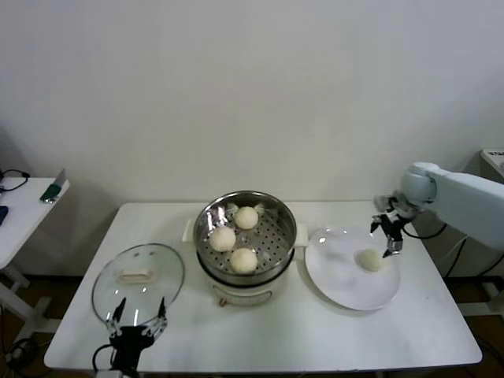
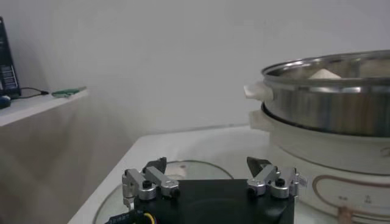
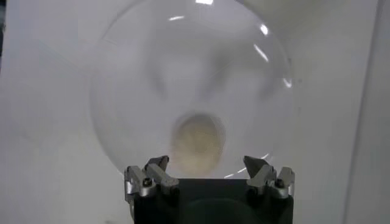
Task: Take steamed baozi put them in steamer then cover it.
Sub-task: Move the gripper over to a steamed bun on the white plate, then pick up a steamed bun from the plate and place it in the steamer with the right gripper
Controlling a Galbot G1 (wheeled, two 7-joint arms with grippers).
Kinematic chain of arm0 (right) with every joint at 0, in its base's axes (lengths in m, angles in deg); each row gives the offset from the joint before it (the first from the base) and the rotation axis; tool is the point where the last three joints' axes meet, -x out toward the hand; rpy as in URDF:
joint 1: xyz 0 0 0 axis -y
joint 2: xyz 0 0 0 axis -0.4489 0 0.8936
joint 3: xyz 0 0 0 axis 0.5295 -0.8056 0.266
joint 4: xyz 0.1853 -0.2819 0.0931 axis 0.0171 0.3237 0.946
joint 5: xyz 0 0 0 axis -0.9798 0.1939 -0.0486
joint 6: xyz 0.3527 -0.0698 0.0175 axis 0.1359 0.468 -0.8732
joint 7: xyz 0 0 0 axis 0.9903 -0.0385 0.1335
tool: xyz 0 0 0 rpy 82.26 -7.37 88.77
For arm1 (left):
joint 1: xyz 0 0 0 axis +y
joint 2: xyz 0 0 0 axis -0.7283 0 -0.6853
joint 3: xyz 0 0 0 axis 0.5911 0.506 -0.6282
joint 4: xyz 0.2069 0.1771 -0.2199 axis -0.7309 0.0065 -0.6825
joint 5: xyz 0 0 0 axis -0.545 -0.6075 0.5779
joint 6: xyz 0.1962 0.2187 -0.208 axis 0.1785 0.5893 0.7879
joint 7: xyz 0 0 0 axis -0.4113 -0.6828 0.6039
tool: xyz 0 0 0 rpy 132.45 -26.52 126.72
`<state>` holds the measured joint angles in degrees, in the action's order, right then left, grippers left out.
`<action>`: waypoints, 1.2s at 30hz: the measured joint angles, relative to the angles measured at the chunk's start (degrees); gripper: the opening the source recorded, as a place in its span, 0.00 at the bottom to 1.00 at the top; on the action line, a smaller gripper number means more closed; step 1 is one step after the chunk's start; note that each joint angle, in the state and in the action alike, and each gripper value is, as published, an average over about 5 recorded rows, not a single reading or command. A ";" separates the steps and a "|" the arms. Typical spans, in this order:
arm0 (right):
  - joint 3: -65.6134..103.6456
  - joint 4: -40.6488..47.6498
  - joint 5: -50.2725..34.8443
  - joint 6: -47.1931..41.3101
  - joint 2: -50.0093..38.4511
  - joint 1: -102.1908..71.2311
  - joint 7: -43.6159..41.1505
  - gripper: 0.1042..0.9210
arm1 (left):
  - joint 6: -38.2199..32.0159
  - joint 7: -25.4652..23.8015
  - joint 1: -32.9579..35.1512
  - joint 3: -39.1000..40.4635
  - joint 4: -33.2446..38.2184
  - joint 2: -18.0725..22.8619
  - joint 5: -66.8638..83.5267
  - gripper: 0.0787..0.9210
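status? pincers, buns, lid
Right pincer open over last baozi on plate. Three in steamer. Left pincer open by cover, on table. Nothing blocking.

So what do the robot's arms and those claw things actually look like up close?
The right arm is a smooth pale blue-white shell with a black cable at the wrist. Both the right gripper and the left gripper have a black body, silver metal knuckles with dark screws, and dark-tipped jaws.

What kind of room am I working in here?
Probably a lab or test room set up as a mock kitchen, not a real one: a plain white folding table against a bare wall, an electric steamer with a plate beside it, and a side desk with gadgets.
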<state>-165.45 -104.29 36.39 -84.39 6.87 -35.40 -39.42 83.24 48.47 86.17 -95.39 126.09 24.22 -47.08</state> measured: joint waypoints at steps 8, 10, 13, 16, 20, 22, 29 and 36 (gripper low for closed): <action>6.81 5.96 3.05 1.23 2.11 -7.54 1.03 0.88 | -0.18 0.14 0.12 -0.05 -0.50 0.23 -0.18 0.88; 7.93 7.04 3.47 1.36 2.63 -8.73 1.31 0.88 | -0.18 0.20 0.18 -0.03 -0.51 0.28 -0.22 0.88; 9.39 8.14 3.85 1.44 3.28 -10.25 1.66 0.85 | -0.18 0.26 0.31 0.00 -0.51 0.29 -0.30 0.88; 10.41 8.76 4.01 1.46 3.62 -11.27 1.98 0.78 | -0.18 0.31 0.41 0.04 -0.50 0.29 -0.43 0.88; 11.03 9.09 3.93 1.24 3.68 -11.78 2.33 0.72 | -0.19 0.34 0.53 0.16 -0.41 0.28 -0.64 0.88; 10.95 9.01 3.79 1.04 3.62 -11.69 2.35 0.71 | -0.20 0.33 0.66 0.24 -0.27 0.25 -0.71 0.88; 6.09 6.20 0.77 -0.57 2.80 -6.19 2.18 0.70 | -0.14 0.27 0.71 0.55 0.41 0.16 -0.92 0.88; -5.53 -1.29 -8.60 -3.45 3.80 9.08 2.65 0.70 | 0.00 0.27 0.39 0.64 0.74 -0.15 -0.86 0.88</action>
<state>-170.98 -105.58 27.79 -87.84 10.67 -26.32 -36.77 83.23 48.74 86.56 -94.75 126.83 24.07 -47.95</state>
